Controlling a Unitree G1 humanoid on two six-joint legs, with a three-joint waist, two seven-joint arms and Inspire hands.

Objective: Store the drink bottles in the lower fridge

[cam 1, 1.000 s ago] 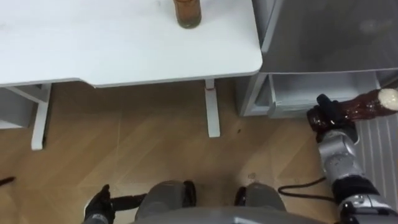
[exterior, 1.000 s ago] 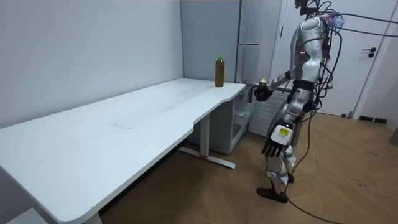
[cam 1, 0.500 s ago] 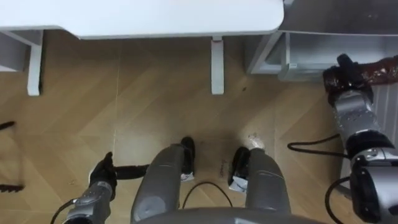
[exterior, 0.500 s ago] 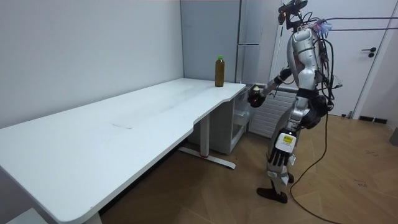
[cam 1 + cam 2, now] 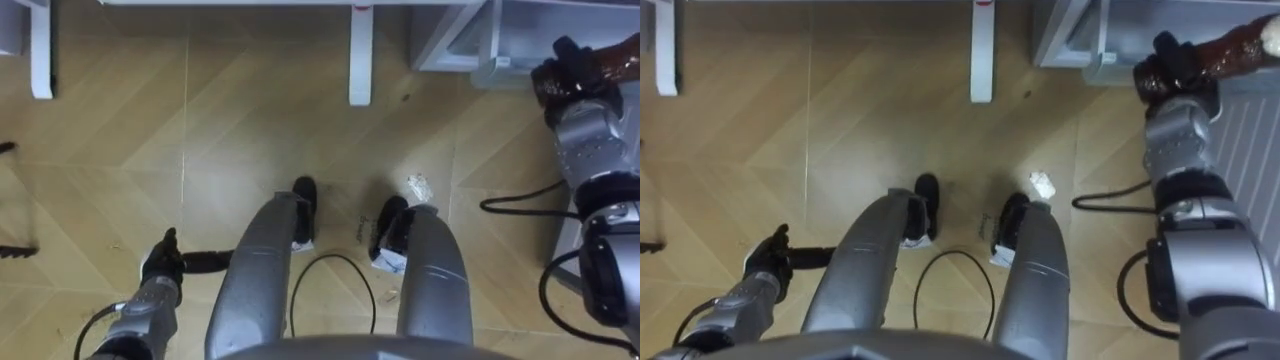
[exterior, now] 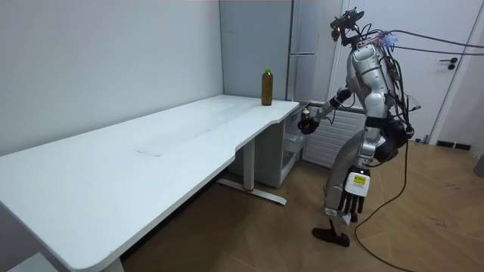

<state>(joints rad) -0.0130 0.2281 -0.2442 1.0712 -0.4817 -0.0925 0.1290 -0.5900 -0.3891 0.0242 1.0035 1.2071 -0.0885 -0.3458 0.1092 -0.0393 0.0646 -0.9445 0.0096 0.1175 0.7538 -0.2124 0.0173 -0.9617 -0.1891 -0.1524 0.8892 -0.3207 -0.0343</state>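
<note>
Item 1: brown drink bottle (image 5: 1235,48), pale cap. It lies near level in the right hand (image 5: 1175,62), whose fingers curl round its lower body. The cap points to the robot's right, in front of the lower fridge (image 5: 1120,22).

Item 2: brown drink bottle with green cap (image 6: 266,87). It stands upright near the white table's (image 6: 189,128) far end, beside the fridge.

Item 3: lower fridge, grey, at floor level, with its pale interior showing.
</note>
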